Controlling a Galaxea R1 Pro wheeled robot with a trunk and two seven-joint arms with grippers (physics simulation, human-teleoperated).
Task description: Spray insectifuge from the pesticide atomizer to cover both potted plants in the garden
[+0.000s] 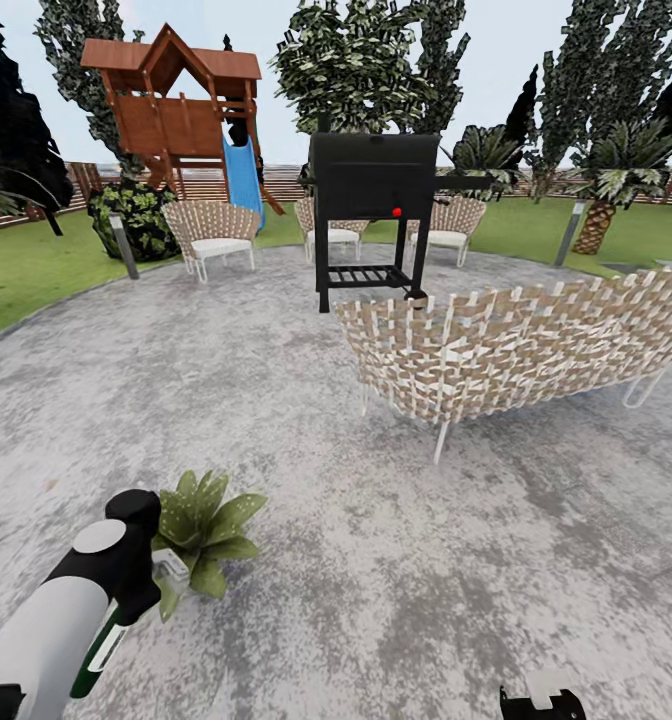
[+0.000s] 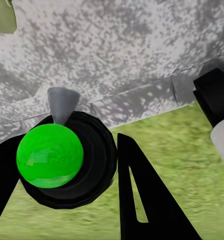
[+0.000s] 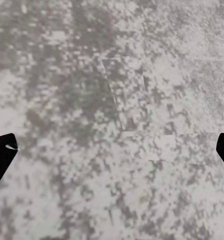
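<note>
Green and dark, the spray bottle (image 1: pixel 103 645) is being held at the lower left of the head view by the left gripper (image 1: pixel 141 580), whose fingers are being kept closed around it. Its pale top is being pointed at the potted plant (image 1: pixel 204 522) just beside it on the grey paving (image 1: pixel 376 560), most likely so that the spray lands on the leaves. A second plant is not being made out. Further right, the woven bench (image 1: pixel 516 345) and the black grill (image 1: pixel 374 215) are being left well apart from the work. At the lower right, the right gripper (image 1: pixel 542 703) is being kept low and idle.

In the left wrist view, the bottle (image 2: pixel 94 160) is being shown end-on between the black fingers (image 2: pixel 142 200), with a bright green ball (image 2: pixel 49 156) on it and lawn (image 2: pixel 182 150) beyond, details hidden from the head. In the right wrist view, the fingertips (image 3: pixel 2 155) are being shown spread wide over bare paving, gripping nothing.
</note>
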